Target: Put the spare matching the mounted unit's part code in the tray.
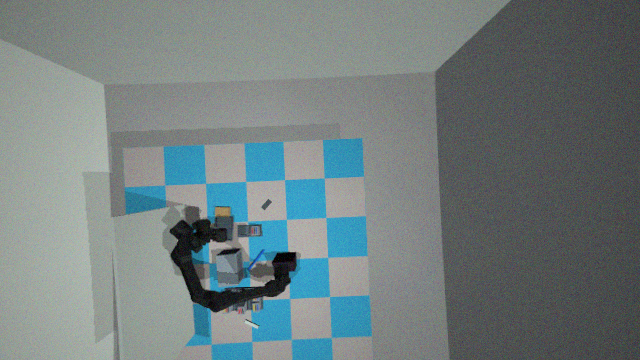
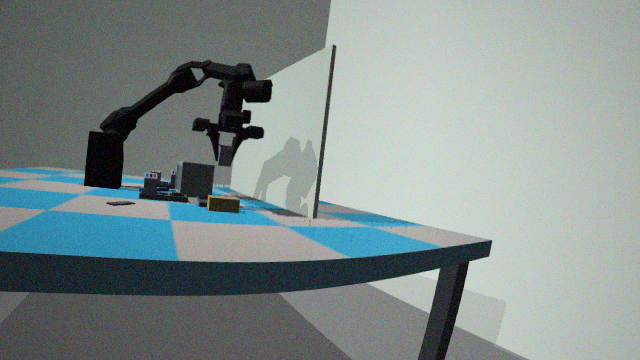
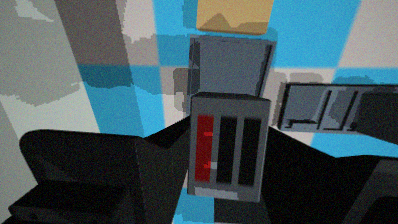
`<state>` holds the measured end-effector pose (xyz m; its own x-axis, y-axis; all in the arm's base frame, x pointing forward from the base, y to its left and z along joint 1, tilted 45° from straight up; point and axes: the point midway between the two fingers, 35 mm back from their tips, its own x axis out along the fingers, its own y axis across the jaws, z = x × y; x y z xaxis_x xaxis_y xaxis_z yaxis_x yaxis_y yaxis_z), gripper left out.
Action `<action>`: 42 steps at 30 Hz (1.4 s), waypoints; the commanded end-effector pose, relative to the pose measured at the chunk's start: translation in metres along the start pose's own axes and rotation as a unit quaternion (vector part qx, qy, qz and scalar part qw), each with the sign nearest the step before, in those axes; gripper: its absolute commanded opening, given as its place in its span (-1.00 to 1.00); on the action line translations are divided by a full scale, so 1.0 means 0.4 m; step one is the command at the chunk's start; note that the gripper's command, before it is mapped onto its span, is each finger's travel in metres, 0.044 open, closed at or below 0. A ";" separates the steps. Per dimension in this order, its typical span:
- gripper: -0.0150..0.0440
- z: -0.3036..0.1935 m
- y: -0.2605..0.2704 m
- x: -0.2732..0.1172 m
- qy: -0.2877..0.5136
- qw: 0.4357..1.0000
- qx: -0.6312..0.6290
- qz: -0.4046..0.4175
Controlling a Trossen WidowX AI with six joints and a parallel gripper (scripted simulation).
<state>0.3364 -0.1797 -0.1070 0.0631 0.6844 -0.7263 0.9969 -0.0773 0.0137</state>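
Observation:
My gripper is shut on a grey unit with one red and two black stripes, held in the air. In the wrist view the unit overlaps the near end of the grey rectangular tray, which looks empty where it shows. A unit with coloured stripes stands in a slotted dark base beside the tray; it looks like the mounted one. Its back and code cannot be read. Several other striped units stand in a row beneath the arm.
An orange block lies at the tray's far end. A tall grey box stands near the tray. A pale upright panel stands behind the gripper. A blue stick, a dark flat piece and a white strip lie about.

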 end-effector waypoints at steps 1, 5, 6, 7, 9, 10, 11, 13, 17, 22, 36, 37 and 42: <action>-0.49 -0.002 -0.001 0.015 0.003 1.000 0.003 0.000; -0.49 -0.003 -0.001 0.025 0.003 1.000 0.003 0.000; -0.49 -0.003 -0.001 0.027 0.003 1.000 0.003 0.000; -0.49 -0.003 -0.001 0.030 0.003 1.000 0.003 0.000; -0.49 -0.003 -0.001 0.034 0.003 1.000 0.003 0.000; -0.49 -0.003 -0.001 0.037 0.003 1.000 0.003 0.000; -0.49 -0.003 -0.001 0.039 0.003 1.000 0.003 0.000; -0.49 -0.003 -0.001 0.044 0.003 1.000 0.003 0.000; -0.49 -0.003 -0.001 0.053 0.004 1.000 0.003 0.000; -0.49 -0.004 -0.001 0.065 0.004 1.000 0.003 0.000; -0.49 -0.005 -0.002 0.098 0.004 1.000 0.003 0.000; -0.49 -0.006 -0.002 0.100 0.004 1.000 0.003 0.000; -0.49 -0.006 -0.003 0.111 0.004 1.000 0.003 0.000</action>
<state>0.3388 -0.1518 -0.1348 0.0640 0.6860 -0.7248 0.9969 -0.0774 0.0148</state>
